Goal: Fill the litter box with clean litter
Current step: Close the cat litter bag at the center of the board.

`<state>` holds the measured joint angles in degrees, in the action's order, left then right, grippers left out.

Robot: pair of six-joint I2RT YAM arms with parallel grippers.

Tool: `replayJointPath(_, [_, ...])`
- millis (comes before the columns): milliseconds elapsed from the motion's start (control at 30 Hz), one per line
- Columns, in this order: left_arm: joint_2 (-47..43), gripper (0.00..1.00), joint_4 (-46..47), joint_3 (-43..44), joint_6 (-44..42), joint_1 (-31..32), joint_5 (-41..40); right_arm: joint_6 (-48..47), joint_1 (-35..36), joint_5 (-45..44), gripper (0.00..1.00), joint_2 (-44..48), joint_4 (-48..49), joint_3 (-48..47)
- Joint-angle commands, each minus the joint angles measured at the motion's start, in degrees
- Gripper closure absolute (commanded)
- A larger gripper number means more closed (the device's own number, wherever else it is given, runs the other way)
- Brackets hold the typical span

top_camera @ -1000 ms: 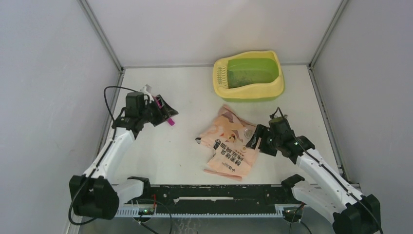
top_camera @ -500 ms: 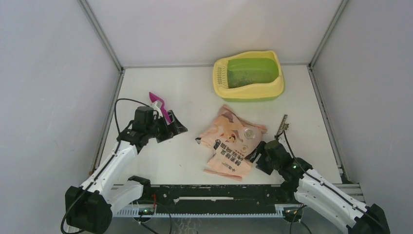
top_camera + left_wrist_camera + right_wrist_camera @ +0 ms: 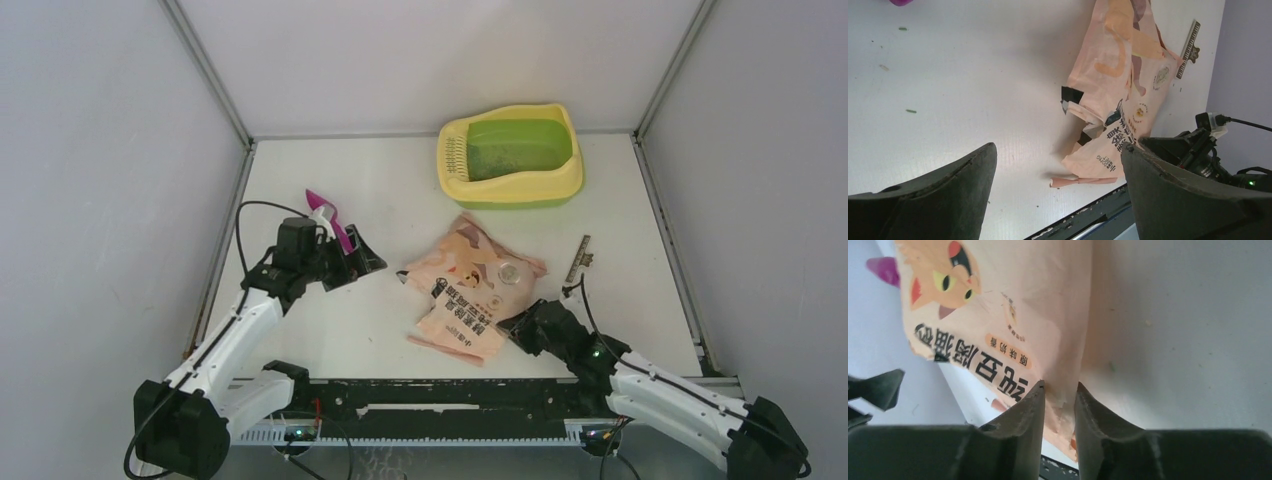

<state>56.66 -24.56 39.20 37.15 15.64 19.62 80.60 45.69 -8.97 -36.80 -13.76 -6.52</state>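
The white tabletop (image 3: 380, 180) sits boxed in by plain grey wall panels (image 3: 100, 150) with metal posts (image 3: 205, 70) at the back corners. Against the far wall, right of centre, is the litter box (image 3: 512, 113), grille end to the left. The litter (image 3: 505, 158) shows as a dark dusting on its green floor.

A crumpled peach-pink cat-print bag (image 3: 470, 290) lies mid-table, and the right gripper (image 3: 1060, 385) pinches its near edge between closed-in fingers. The left gripper (image 3: 1058, 146) hovers over bare table with its jaws spread wide and empty, just beside a magenta scoop (image 3: 330, 222). A slim ridged strip (image 3: 579, 258) (a bag clip, perhaps) lies apart, to the right of the bag.
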Motion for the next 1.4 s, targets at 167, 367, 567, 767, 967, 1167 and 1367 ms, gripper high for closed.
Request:
replayJointPath(167, [1.9,0.04,5.7,0.8,2.9,1.7,-0.2,-1.7,-5.2,-3.8,0.85,19.9,-13.1,-5.7])
replayJointPath(367, [7.5,0.04,11.7,4.5,7.2,4.9,0.9,-7.0,-22.4,14.8,0.90,20.2,-9.7,-6.3])
replayJointPath(567, [11.6,0.04,20.5,6.6,13.7,5.0,1.2,-9.5,-37.9,33.4,0.92,14.9,-3.3,-7.5])
replayJointPath(767, [18.3,0.04,28.4,9.7,20.5,7.6,3.9,-9.6,-45.2,45.3,0.92,8.1,2.5,-10.6])
replayJointPath(967, [24.3,0.01,34.4,8.4,25.5,10.1,5.0,-7.4,-48.5,49.6,0.92,5.0,6.9,-11.1])
replayJointPath(1167, [30.1,0.00,40.6,8.2,29.9,11.5,8.2,-8.5,-49.3,50.6,0.91,4.4,6.4,-11.1])
replayJointPath(1367, [36.3,0.00,48.7,9.6,36.5,12.3,10.6,-9.5,-50.1,51.2,0.91,4.2,5.9,-11.1])
